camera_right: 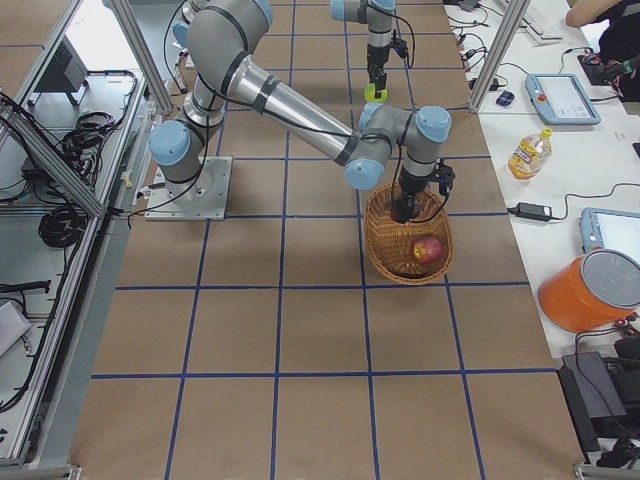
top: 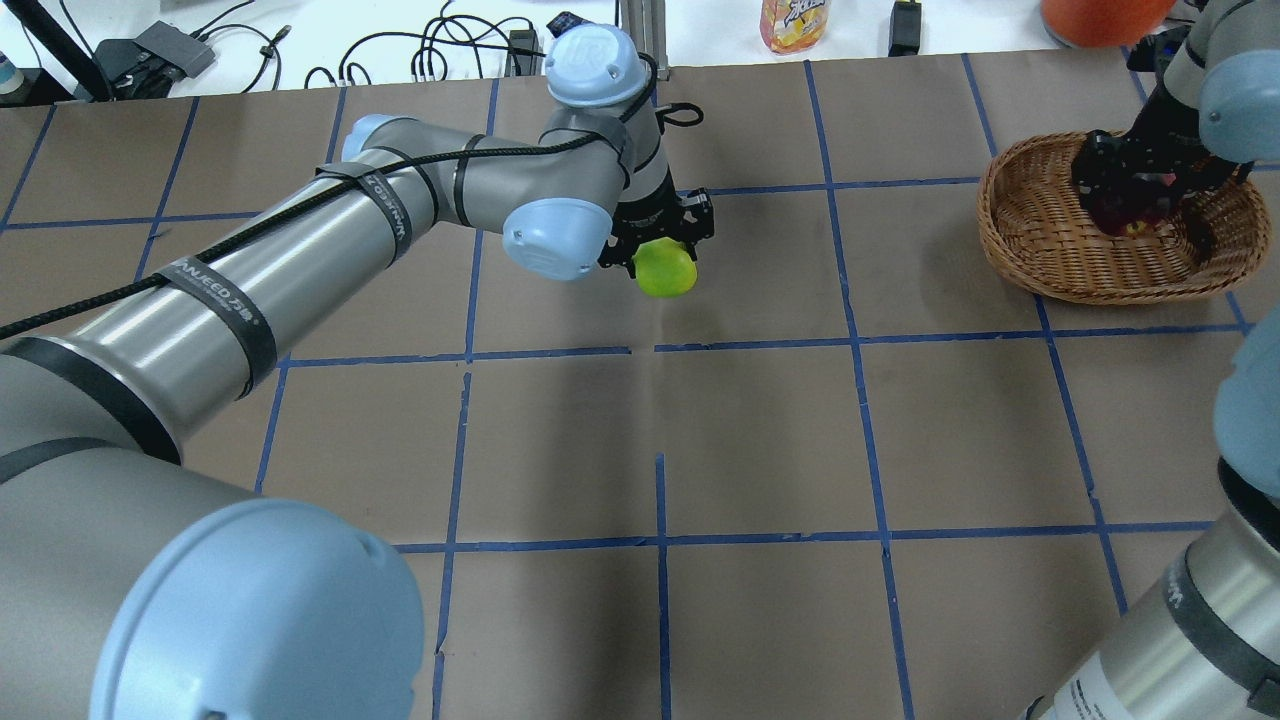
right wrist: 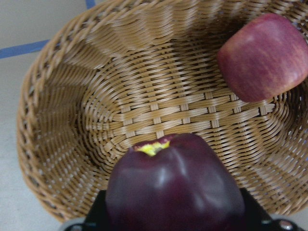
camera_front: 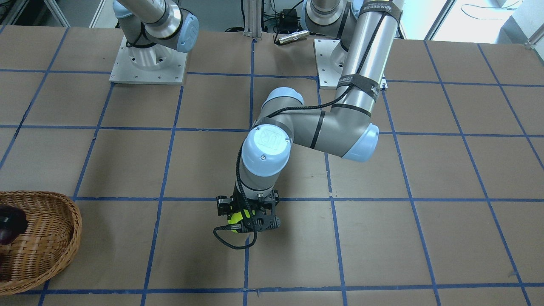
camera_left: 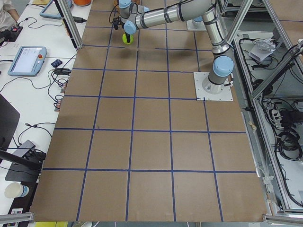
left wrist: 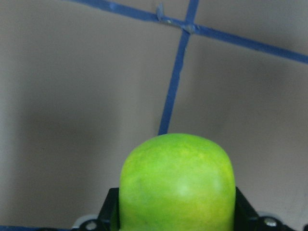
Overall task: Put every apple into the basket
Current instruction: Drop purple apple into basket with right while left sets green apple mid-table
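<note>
My left gripper point(top: 660, 250) is shut on the yellow-green apple point(top: 666, 270) and holds it just above the table, near the far middle. The apple fills the bottom of the left wrist view point(left wrist: 178, 185). My right gripper point(top: 1130, 200) is shut on the dark maroon apple point(right wrist: 175, 190) and holds it over the wicker basket point(top: 1015, 245) at the far right. The red apple point(right wrist: 262, 55) lies on the basket floor point(right wrist: 144, 103). The red apple also shows in the exterior right view point(camera_right: 427, 248).
Beyond the table's far edge are a drink bottle point(top: 793, 20), an orange bucket point(top: 1100, 15) and cables point(top: 440, 55). The tabletop point(top: 760, 440) is brown with blue tape lines. The arm bases point(camera_front: 148, 63) stand at the robot's side.
</note>
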Motion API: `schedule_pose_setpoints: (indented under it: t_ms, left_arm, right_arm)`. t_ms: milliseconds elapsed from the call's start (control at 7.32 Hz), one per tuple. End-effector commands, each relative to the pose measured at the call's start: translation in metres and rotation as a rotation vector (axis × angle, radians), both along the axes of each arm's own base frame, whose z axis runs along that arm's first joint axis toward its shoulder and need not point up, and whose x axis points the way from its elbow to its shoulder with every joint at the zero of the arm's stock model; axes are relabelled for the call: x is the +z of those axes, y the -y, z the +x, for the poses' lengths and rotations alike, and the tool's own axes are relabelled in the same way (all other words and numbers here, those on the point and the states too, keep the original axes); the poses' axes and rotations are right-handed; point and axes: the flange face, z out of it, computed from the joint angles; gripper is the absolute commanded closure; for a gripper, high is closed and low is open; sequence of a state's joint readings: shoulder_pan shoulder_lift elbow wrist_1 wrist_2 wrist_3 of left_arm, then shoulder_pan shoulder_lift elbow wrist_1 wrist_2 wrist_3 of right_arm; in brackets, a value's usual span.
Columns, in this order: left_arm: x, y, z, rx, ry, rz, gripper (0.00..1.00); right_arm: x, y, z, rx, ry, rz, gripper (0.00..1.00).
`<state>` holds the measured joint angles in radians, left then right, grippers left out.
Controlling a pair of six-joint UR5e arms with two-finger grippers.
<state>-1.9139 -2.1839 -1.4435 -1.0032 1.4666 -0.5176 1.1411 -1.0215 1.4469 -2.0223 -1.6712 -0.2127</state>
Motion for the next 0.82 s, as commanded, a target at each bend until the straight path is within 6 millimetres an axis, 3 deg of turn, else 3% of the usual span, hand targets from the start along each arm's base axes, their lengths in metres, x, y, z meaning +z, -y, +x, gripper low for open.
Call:
schedule_pose_setpoints:
  t_ms: [0,137,273,410,546,683]
  left_arm:
    - [-0.007,-0.017,-0.009,-0.005,0.028,0.002,0.0]
    - [0.009,-0.018,-0.006,-0.014,0.018,-0.022,0.0]
    - [0.036,-0.013,0.003,-0.002,0.003,-0.057,0.0]
    - [0.062,-0.006,0.026,0.017,-0.015,-0.08,0.0]
    - [0.084,-0.009,0.045,-0.002,-0.011,-0.088,0.0]
    - [0.106,-0.017,0.068,-0.041,0.019,-0.041,0.0]
  right_arm:
    - [-0.019,-0.005,-0.035,0.05,0.008,0.017,0.0]
    - [-0.024,-0.011,-0.038,0.066,0.028,0.044,0.0]
    - [-0.009,-0.014,-0.031,0.027,0.027,0.031,0.0]
    - [0.012,-0.015,-0.017,-0.005,0.024,0.017,0.0]
    - [0.039,-0.015,0.013,-0.04,0.036,0.018,0.0]
    - [0.063,-0.011,0.064,-0.078,0.025,-0.013,0.0]
